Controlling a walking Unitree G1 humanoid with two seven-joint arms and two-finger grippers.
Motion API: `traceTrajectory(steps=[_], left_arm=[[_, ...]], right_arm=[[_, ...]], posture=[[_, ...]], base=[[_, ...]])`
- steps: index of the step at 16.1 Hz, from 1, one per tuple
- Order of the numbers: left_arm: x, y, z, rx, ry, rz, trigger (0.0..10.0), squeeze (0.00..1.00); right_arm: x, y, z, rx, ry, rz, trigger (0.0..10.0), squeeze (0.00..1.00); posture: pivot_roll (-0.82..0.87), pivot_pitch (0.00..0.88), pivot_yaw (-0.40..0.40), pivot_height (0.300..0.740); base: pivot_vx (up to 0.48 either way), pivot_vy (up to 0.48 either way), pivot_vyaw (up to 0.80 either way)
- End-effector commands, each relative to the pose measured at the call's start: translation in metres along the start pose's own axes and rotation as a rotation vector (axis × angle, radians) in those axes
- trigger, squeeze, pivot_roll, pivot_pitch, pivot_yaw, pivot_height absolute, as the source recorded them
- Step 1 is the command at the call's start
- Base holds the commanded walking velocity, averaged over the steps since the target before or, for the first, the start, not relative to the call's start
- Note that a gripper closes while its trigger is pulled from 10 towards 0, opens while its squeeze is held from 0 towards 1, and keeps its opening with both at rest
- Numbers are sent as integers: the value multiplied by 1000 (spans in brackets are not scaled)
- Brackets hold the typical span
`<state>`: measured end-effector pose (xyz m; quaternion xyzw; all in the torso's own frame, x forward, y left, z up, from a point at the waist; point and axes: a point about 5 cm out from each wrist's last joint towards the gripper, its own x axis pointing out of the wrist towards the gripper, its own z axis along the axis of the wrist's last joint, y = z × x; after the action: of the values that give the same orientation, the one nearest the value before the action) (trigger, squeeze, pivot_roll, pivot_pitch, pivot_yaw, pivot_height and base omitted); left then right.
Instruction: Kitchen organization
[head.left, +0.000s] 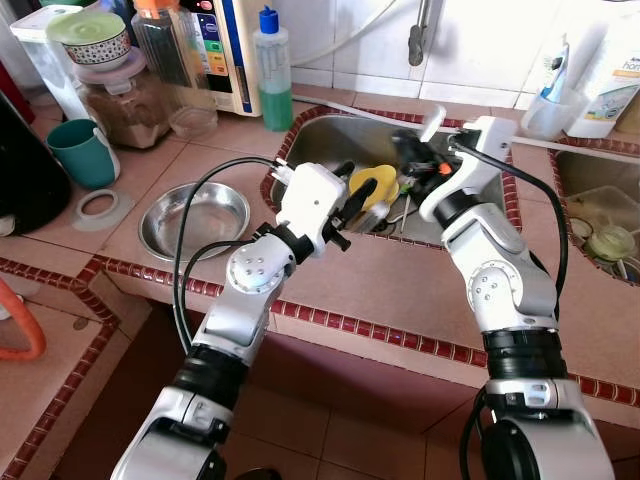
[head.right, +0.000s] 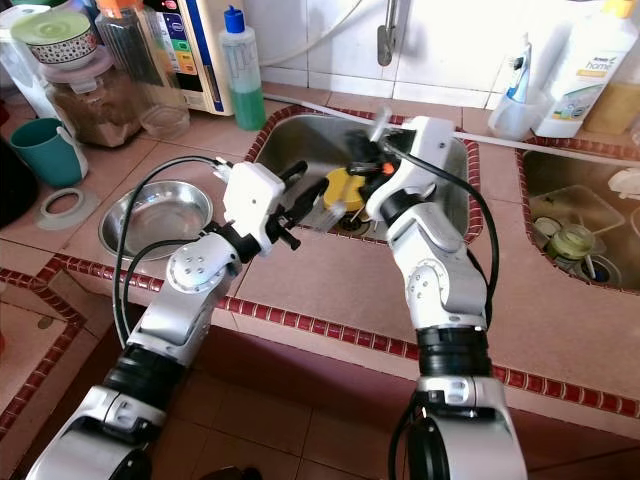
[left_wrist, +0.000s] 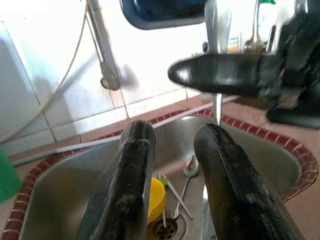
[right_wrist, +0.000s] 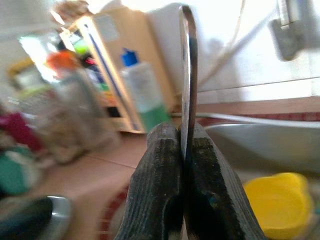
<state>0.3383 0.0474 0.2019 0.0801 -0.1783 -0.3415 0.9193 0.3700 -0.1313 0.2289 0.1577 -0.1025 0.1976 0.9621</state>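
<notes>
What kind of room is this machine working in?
Most likely a home kitchen: a tiled counter holds a steel sink with a spoon in it, a green dish-soap bottle and a steel bowl nearby.

A: Any way into the steel sink basin (head.left: 345, 135)?

B: On either side; a yellow plastic cup (head.left: 374, 186) and loose metal cutlery (head.left: 400, 210) crowd the drain

We see a terracotta-tiled bench (head.left: 400, 290) edged in red mosaic across the frame centre, a white tiled wall (head.left: 360, 40) along the top, and brown floor tiles (head.left: 330, 420) below.
</notes>
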Motion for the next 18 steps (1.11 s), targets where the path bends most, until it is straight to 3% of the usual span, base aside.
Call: traceTrajectory(steps=[1, 5, 10, 13, 18], left_arm=[[-2, 1, 3, -4, -8, 0, 10000, 1000], [-14, 7, 7, -15, -23, 68, 10000, 1000], [-36, -6, 9, -49, 3, 77, 10000, 1000], [-45, -14, 3, -35, 46, 64, 10000, 1000], [-54, -10, 2, -20, 88, 84, 10000, 1000]], right_arm=[[4, 1, 5, -34, -22, -9, 0, 0], [10, -8, -21, -224, 50, -34, 0, 0], [16, -7, -46, -443, 140, 21, 0, 0], [13, -15, -55, -562, 199, 13, 0, 0], [3, -29, -68, -761, 306, 13, 0, 0]], posture=[[14, 123, 42, 740], [37, 119, 41, 740], [83, 122, 37, 740], [98, 122, 43, 740], [116, 122, 47, 740]], base=[[0, 0, 0], [0, 0, 0], [0, 0, 0], [0, 0, 0], [0, 0, 0]])
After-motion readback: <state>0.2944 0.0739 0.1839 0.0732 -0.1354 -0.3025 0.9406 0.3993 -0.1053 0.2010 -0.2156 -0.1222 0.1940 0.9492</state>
